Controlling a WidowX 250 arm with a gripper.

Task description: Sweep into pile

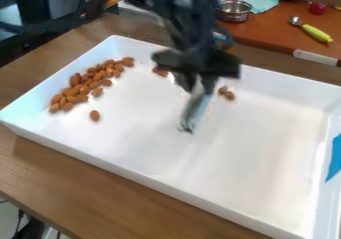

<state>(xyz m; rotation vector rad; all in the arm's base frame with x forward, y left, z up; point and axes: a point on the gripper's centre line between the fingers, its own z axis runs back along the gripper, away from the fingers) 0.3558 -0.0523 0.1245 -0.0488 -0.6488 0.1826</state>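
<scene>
The black two-finger pincer [200,83] is gripping a blurred, narrow grey tool [193,111] over the white rectangular tray [256,153]. Brown oval almonds [83,87] are clustering at the tray's view-left end; several are lying apart.

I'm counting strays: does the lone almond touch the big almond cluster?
Apart; the camera view shows bare floor of the white tray between the lone almond and the cluster.
</scene>
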